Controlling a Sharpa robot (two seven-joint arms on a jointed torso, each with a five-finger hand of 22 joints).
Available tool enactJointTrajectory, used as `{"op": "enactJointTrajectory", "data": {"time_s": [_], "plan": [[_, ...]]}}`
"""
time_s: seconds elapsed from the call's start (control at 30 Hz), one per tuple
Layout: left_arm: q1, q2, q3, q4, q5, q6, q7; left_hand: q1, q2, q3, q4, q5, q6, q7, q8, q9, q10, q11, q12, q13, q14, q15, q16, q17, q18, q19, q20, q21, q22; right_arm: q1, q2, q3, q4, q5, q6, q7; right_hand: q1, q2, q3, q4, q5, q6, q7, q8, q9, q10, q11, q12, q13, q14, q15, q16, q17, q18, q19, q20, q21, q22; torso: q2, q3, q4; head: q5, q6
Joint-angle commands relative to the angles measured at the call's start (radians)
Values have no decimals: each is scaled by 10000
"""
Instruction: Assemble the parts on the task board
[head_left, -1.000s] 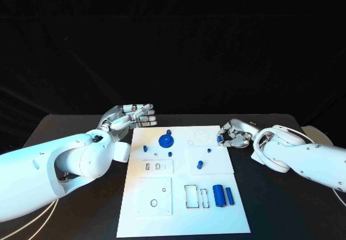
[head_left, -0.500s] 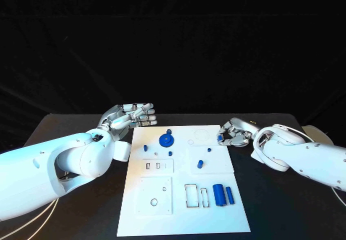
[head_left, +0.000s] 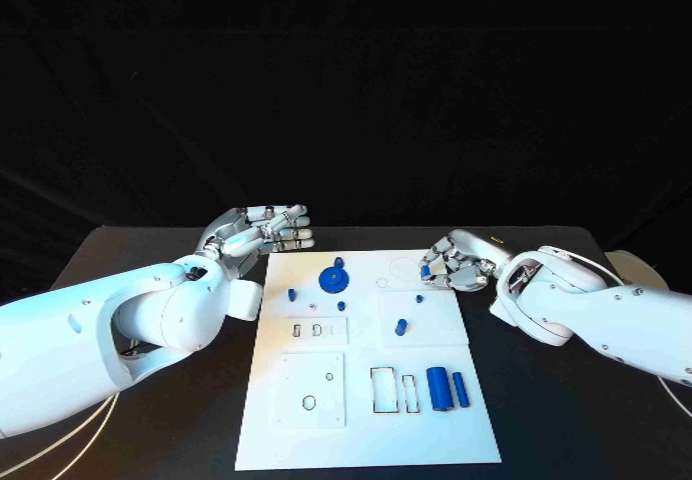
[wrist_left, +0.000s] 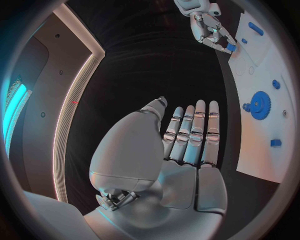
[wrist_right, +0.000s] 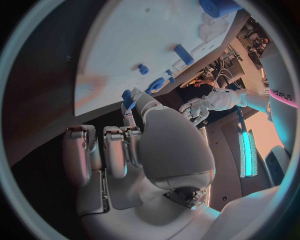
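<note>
A: Since the earlier frame the right hand (head_left: 451, 268) has been shifted toward the task board (head_left: 433, 345); it is now seen over the board's far right edge, where before it sat just off that edge. The left hand (head_left: 264, 233) has been left where it was.

B: Confirmed. State of the right hand?

A: A small blue part (wrist_left: 230, 47) is pinched between its thumb and a finger, as recorded in the left wrist view; the same blue piece (wrist_right: 127, 96) is seen at the fingertips in the right wrist view. The remaining fingers are curled in.

B: And the left hand?

A: Nothing is held. The fingers are extended and laid side by side, the thumb apart. It is held above the counter (head_left: 173, 400), just off the board's far left corner.

B: Parts on the board?

A: A blue gear (head_left: 333, 279) is noted near the board's far edge, left of centre. A small blue peg (head_left: 400, 326) is noted toward the board's middle, right of the gear. Two blue cylinders (head_left: 438, 389) are laid side by side near the board's right edge, toward the near end, beside a rectangular outline.
</note>
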Motion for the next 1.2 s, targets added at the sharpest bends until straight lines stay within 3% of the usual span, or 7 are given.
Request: {"op": "enactJointTrajectory", "data": {"time_s": [0.03, 0.2, 0.33, 0.5, 0.6, 0.83, 1.2], "plan": [[11, 38, 5, -35, 11, 197, 16, 75, -23, -6, -72, 8, 69, 63, -49, -11, 17, 24, -61, -8, 87, -16, -35, -14, 199, 71, 1, -32, -9, 92, 83, 13, 554, -413, -311, -707, 15, 144, 49, 5, 70, 85, -109, 161, 197, 391, -78, 18, 1823, 1067, -60, 61, 2584, -60, 484, -69, 77, 1793, -8, 4, 19, 46, -19], [10, 111, 1, -133, 11, 223, 3, 70, -23, -6, -71, 7, 72, 62, -55, -10, 19, 24, -67, -8, 89, -16, -44, -15, 199, 70, 2, -35, -13, 165, 563, 17, 1253, -960, -435, -1363, -75, 127, 58, 15, 193, 90, -121, 180, 217, 404, -85, 26, 1836, 1066, -61, 59, 2579, -76, 524, -70, 126, 1853, -57, -10, 50, 104, -63], [9, 172, -3, -205, 11, 234, -5, 68, -23, -6, -70, 7, 73, 62, -56, -10, 21, 24, -68, -8, 89, -15, -45, -15, 199, 70, 2, -35, -14, 168, 1085, -3, 1450, -1504, -325, -1735, -98, 117, 61, 13, 221, 96, -126, 188, 224, 405, -88, 26, 1836, 1064, -63, 57, 2574, -80, 533, -72, 136, 1866, -90, -20, 97, 149, -134], [9, 245, -7, -284, 11, 249, -11, 67, -24, -7, -69, 7, 74, 61, -57, -10, 22, 23, -68, -8, 90, -15, -47, -15, 199, 70, 2, -36, -14, 49, 1710, -62, 1394, -1927, -160, -2100, -104, 113, 60, 13, 222, 99, -128, 191, 226, 402, -89, 23, 1832, 1063, -64, 56, 2569, -82, 538, -72, 143, 1874, -118, -46, 145, 195, -206], [9, 275, -9, -326, 11, 252, -12, 67, -24, -7, -69, 7, 74, 61, -57, -10, 22, 23, -68, -8, 90, -15, -47, -15, 199, 70, 2, -36, -14, -127, 2069, -106, 1249, -2132, -107, -2304, -148, 100, 54, 22, 229, 110, -133, 205, 236, 389, -94, 7, 1815, 1063, -67, 55, 2565, -79, 531, -74, 133, 1864, -117, -50, 105, 266, -228], [7, 328, -10, -384, 12, 259, 6, 67, -24, -7, -69, 7, 74, 61, -57, -10, 22, 23, -68, -8, 90, -15, -47, -15, 199, 70, 2, -36, -14, -535, 2580, -152, 1085, -2399, -64, -2626, -228, 58, 33, 39, 237, 100, -135, 208, 245, 385, -97, -1, 1807, 1059, -72, 49, 2549, -79, 533, -78, 134, 1867, -94, -28, 113, 291, -210], [6, 336, -10, -411, 12, 263, 10, 67, -24, -7, -69, 7, 74, 61, -57, -10, 22, 23, -68, -8, 90, -15, -47, -15, 199, 70, 2, -36, -14, -734, 2904, -174, 1142, -2545, 181, -2879, -348, -6, -5, 68, 223, 96, -141, 218, 259, 391, -102, 1, 1811, 1057, -76, 46, 2539, -80, 537, -83, 136, 1874, -89, -21, 93, 286, -233]]}}
